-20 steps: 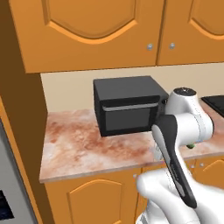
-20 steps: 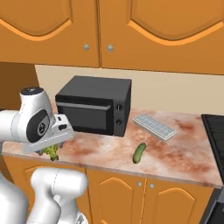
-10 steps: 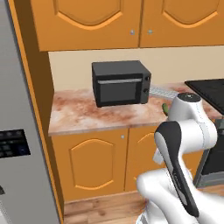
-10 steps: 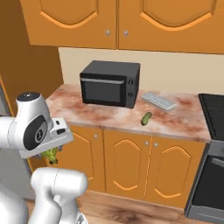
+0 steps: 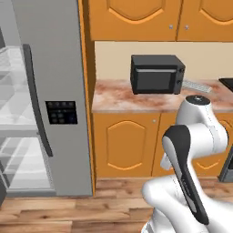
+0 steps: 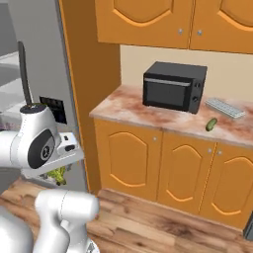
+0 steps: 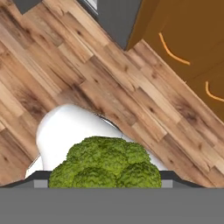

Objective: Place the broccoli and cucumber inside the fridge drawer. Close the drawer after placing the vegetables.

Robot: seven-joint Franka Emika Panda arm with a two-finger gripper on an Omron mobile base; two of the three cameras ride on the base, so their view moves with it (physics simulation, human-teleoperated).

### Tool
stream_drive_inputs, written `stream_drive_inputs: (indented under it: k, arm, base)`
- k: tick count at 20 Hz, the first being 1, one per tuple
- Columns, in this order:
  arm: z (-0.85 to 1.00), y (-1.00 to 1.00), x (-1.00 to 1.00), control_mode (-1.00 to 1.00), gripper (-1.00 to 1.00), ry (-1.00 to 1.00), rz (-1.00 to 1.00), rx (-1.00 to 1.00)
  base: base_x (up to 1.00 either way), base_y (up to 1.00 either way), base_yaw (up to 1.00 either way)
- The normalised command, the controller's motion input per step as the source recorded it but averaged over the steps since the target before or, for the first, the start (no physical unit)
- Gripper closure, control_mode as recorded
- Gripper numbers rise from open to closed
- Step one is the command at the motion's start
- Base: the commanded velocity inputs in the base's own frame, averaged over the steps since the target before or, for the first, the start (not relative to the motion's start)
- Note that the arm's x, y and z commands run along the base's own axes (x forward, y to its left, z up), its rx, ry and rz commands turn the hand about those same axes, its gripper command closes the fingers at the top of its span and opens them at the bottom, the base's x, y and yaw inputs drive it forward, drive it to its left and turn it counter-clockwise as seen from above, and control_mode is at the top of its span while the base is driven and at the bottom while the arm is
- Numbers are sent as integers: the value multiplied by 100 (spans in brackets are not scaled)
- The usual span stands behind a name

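hand view: broccoli (image 7: 106,164) gripped between the gripper (image 7: 106,183) fingers, above wood floor (image 7: 65,74). right base view: cucumber (image 6: 211,124) lies on counter (image 6: 148,112) near microwave (image 6: 174,86).

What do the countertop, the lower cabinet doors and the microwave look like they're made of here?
Countertop: likely polished stone, mottled pink-brown veining.
Cabinet doors: probably orange-stained wood or laminate, smooth, with arched raised panels.
Microwave: seemingly matte black metal or plastic, its door darker and slightly glossy.
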Motion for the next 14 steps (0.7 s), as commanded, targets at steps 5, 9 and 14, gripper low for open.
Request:
stream_drive_inputs:
  k: [5, 9, 14]
  arm:
    - [0, 0, 0, 100, 100, 0, 0, 0]
    - [0, 0, 0, 100, 100, 0, 0, 0]
    - [0, 0, 0, 100, 100, 0, 0, 0]
  base:
    - [0, 100, 33]
    - [51, 93, 21]
    - [65, 85, 18]
